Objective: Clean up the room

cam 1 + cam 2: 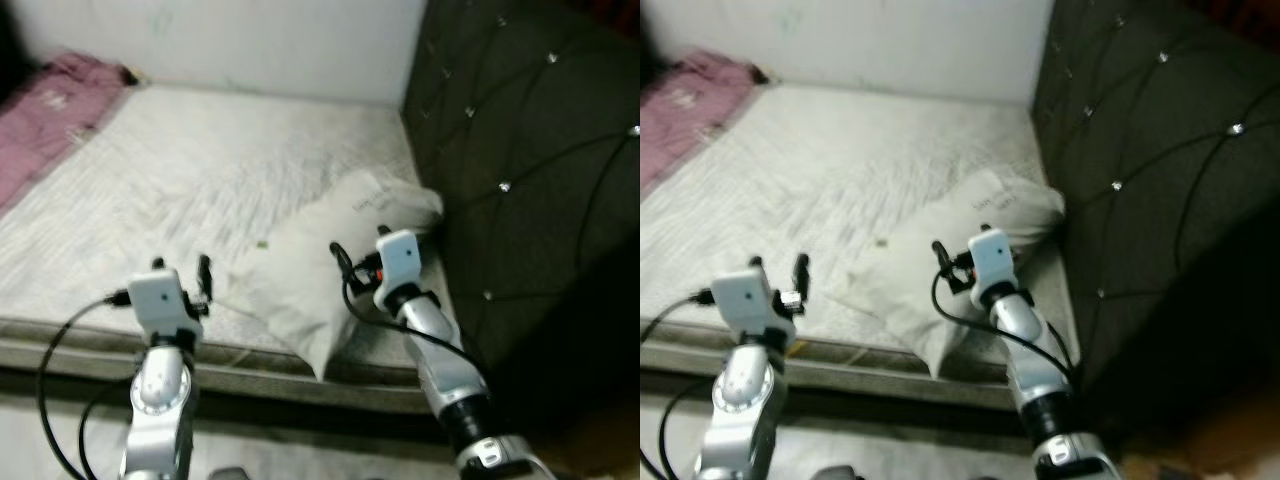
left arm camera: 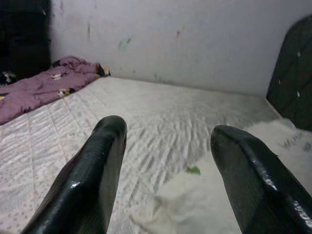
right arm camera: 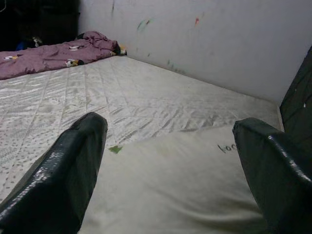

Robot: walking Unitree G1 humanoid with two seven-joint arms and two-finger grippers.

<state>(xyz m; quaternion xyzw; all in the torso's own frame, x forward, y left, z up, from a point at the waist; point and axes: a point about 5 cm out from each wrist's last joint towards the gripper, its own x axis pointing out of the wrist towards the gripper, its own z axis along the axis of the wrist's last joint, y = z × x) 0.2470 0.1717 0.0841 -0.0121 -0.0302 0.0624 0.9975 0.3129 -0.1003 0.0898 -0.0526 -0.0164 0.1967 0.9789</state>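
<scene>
We face a bare quilted mattress (image 1: 190, 170) with a dark tufted headboard (image 1: 540, 150) on our right and a purple blanket (image 1: 45, 115) bunched at its far left corner. A white pillow (image 1: 330, 250) (some dark writing on it) lies at the near edge by the headboard. Our right hand (image 3: 170, 146) hovers spread over it; our left hand (image 2: 168, 146), fingers apart and empty, hangs beside its corner.

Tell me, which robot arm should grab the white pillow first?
Probably the right. The right gripper is open and hovers over the white pillow by the dark headboard. The left gripper, also open, sits over bare mattress beside the pillow's corner.
</scene>
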